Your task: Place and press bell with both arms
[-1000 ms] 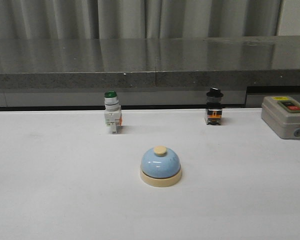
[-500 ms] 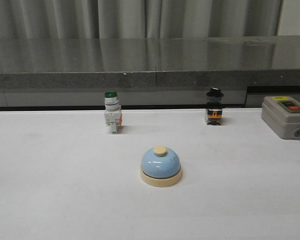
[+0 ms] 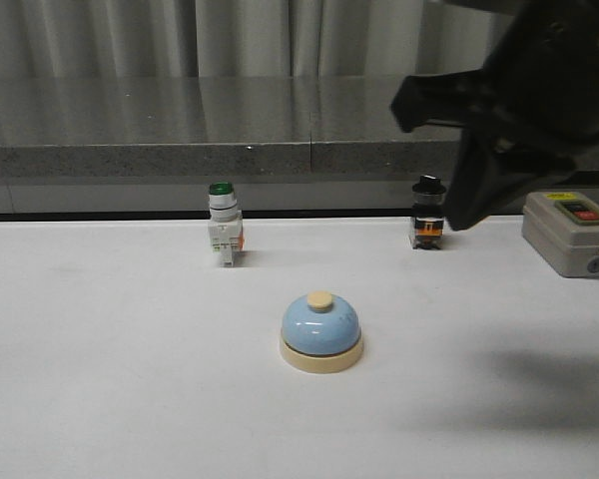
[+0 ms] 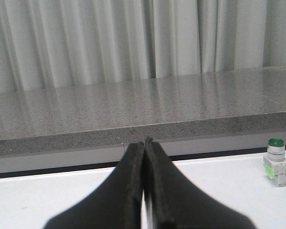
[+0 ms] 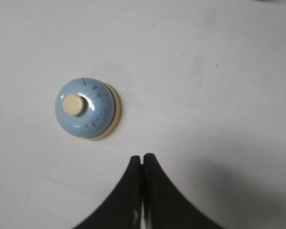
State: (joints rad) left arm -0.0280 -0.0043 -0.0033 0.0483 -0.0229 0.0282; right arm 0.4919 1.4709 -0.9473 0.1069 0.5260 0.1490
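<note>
The bell [image 3: 320, 332], a light-blue dome on a cream base with a cream button, stands upright on the white table [image 3: 100, 379] near the middle. My right arm [image 3: 529, 100] hangs high at the right, blurred, above and to the right of the bell. In the right wrist view the bell [image 5: 86, 109] lies apart from my right gripper [image 5: 142, 157], whose fingers are shut with nothing between them. My left gripper [image 4: 145, 141] is also shut and empty, held high over the table and facing the grey ledge. It does not show in the front view.
A green-capped white switch [image 3: 224, 228] stands at the back left, also seen as the green switch [image 4: 277, 162] in the left wrist view. A black-capped switch [image 3: 427, 215] and a grey box with a red button [image 3: 571, 233] stand at the back right. A grey stone ledge [image 3: 280, 150] borders the table's far edge.
My right arm has come into the front view at the upper right, casting a shadow on the table's right side. The bell and switches have not moved.
</note>
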